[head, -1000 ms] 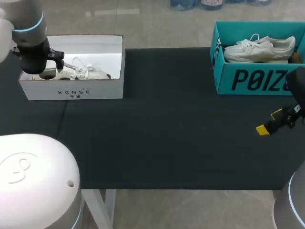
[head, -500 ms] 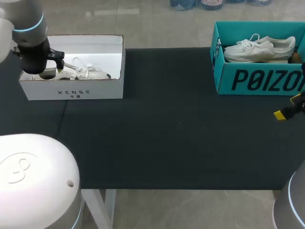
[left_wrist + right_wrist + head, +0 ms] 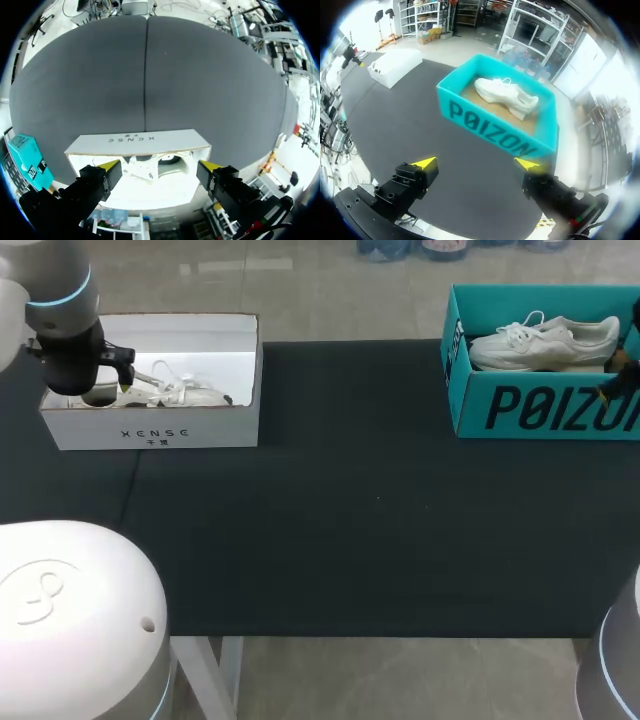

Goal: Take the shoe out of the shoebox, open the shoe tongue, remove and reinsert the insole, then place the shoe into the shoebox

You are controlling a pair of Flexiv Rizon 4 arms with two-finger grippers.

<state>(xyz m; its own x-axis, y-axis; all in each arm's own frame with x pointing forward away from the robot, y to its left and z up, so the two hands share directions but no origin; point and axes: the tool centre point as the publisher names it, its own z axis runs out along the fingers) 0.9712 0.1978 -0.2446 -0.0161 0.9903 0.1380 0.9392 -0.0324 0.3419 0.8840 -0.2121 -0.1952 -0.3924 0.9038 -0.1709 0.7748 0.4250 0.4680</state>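
You are at the first step; the shoe [image 3: 506, 93] lies in the teal shoebox [image 3: 495, 135]; your right claw [image 3: 476, 163] and left claw [image 3: 160, 165] are spread; next, I think, you reach in for it.

shoe [image 3: 545, 342] in right shoebox [image 3: 470, 400], second box [image 3: 90, 430] left

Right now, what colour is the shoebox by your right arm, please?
Teal shoebox; right wrist view.

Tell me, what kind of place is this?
Probably a robot practice lab. A robot's left gripper and right gripper hang over a black table, which holds a teal shoebox with a white sneaker inside.
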